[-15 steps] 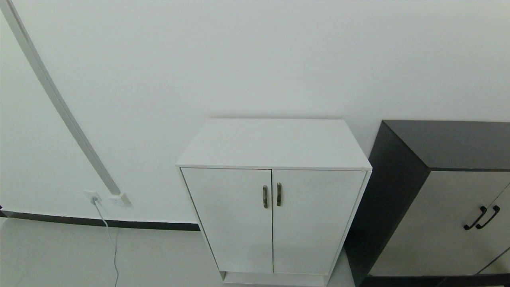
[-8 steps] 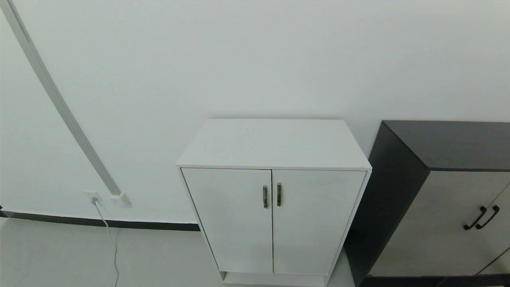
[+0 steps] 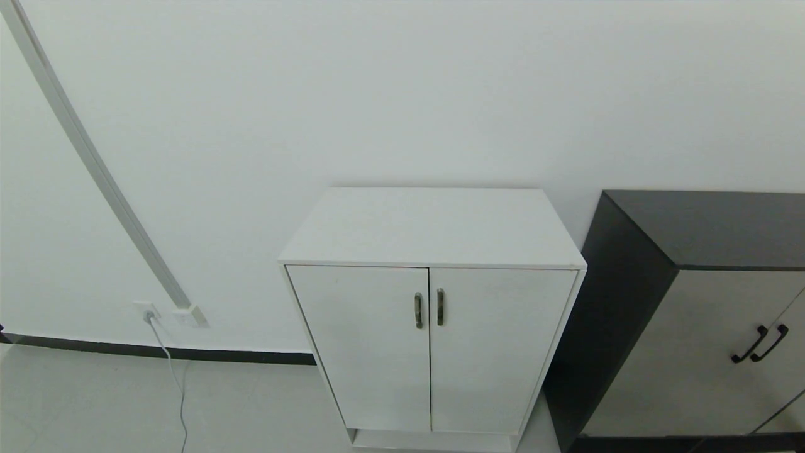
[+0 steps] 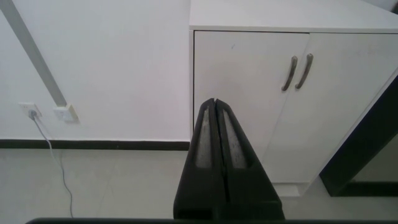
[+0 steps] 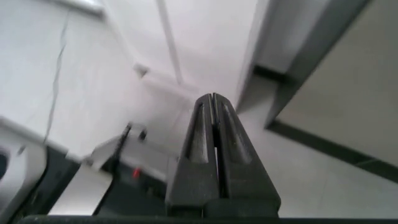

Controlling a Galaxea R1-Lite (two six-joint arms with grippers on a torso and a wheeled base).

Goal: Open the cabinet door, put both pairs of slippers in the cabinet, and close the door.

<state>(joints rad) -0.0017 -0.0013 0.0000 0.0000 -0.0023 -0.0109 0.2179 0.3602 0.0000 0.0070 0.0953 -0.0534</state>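
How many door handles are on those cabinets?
4. Two grey handles flank the white cabinet's door seam; two black handles sit on the dark cabinet at its right, which the frame cuts off.

White cabinet (image 3: 431, 226) sitting beside a black cabinet (image 3: 629, 302).
Its plain white doors are carrying dark bronze-grey handles (image 3: 419, 310); the black cabinet is showing grey door fronts; the left pincer (image 4: 214, 106) and right pincer (image 5: 213, 101) are showing matte black.

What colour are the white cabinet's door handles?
Dark greyish metal handles, clearest in the left wrist view.
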